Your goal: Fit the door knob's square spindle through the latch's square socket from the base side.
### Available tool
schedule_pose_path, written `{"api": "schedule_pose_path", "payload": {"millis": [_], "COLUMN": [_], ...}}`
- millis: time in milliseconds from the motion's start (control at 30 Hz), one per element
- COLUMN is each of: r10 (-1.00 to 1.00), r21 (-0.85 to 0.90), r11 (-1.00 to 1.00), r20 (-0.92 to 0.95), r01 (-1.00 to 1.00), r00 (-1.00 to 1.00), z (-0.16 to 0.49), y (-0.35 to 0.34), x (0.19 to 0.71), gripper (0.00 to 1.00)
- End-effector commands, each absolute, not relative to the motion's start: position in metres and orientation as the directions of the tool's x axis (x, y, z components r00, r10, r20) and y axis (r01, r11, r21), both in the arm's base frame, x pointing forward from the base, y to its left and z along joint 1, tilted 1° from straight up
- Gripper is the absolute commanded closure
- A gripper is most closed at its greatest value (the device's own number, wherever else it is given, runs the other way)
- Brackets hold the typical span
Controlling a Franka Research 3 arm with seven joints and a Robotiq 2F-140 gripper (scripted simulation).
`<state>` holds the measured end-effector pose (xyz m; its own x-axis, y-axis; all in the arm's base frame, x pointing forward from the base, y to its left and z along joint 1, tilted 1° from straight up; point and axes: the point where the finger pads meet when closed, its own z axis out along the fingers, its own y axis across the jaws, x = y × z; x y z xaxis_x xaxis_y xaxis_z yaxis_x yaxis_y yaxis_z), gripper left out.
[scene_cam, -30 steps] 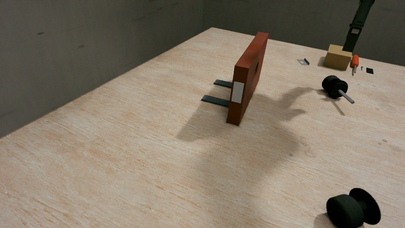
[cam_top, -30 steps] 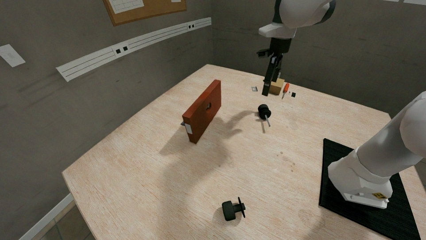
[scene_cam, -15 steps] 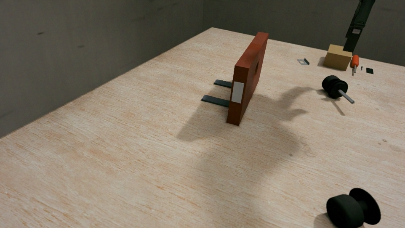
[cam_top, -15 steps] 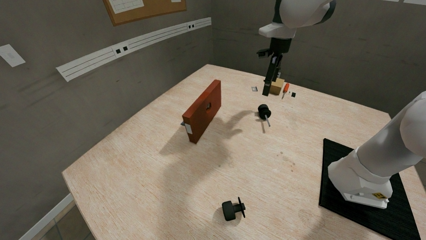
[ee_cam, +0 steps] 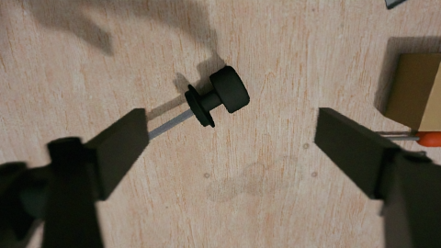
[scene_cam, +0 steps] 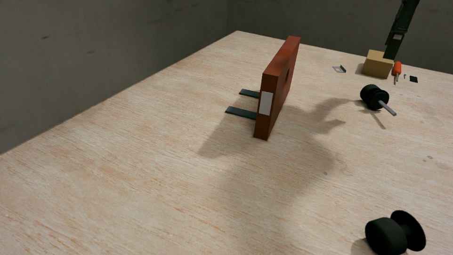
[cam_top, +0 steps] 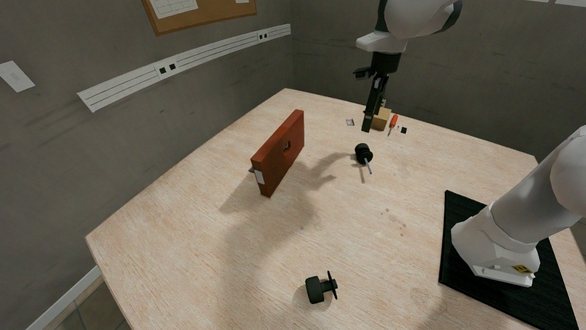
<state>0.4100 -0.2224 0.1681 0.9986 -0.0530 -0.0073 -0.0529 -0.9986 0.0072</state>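
The gripper (cam_top: 365, 130) (scene_cam: 389, 58) (ee_cam: 231, 125) stands wide, nothing between its fingers, above the table (cam_top: 197, 213) (scene_cam: 142, 164) (ee_cam: 257, 211). In the wrist view, the spindled knob (cam_top: 363, 153) (scene_cam: 374, 97) (ee_cam: 230, 89) lies just above centre, apart from the fingers; its long axis slants, spindle pointing lower left. The upright red-brown wood block (cam_top: 278, 157) (scene_cam: 279, 82), centre in the top view, has a round hole; the spindle is outside it. The other knob (cam_top: 315, 289) (scene_cam: 385, 235) sits lower centre there.

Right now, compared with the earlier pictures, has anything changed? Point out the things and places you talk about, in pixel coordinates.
Only slightly: the fingers of the gripper (cam_top: 366, 130) (scene_cam: 389, 58) (ee_cam: 231, 124) have shifted a little; I can't tell which way. It stands open, with nothing taken hold of or let go. The knob with the spindle (cam_top: 363, 153) (scene_cam: 374, 96) (ee_cam: 230, 89), the upright board (cam_top: 272, 170) (scene_cam: 280, 91) and the other knob (cam_top: 315, 290) (scene_cam: 384, 235) stayed put.
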Motion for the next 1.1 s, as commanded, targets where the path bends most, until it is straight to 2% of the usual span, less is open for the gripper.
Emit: {"api": "schedule_pose_path", "payload": {"millis": [0,333,700,1067], "r10": [-0.048,-0.082,-0.214,-0.527], "r21": [0.011,0.011,0.016,0.040], "r11": [-0.999,-0.997,-0.977,-0.850], "r20": [-0.005,-0.007,-0.016,-0.030], "r01": [-0.048,-0.082,-0.214,-0.526], "r00": [0.999,0.997,0.977,0.849], "z": [0.1689,0.1684,0.1664,0.1614], "y": [-0.2232,-0.2230,-0.2222,-0.2203], "x": [0.4101,0.4104,0.4113,0.4136], "gripper": [0.43,0.43,0.43,0.43]}}
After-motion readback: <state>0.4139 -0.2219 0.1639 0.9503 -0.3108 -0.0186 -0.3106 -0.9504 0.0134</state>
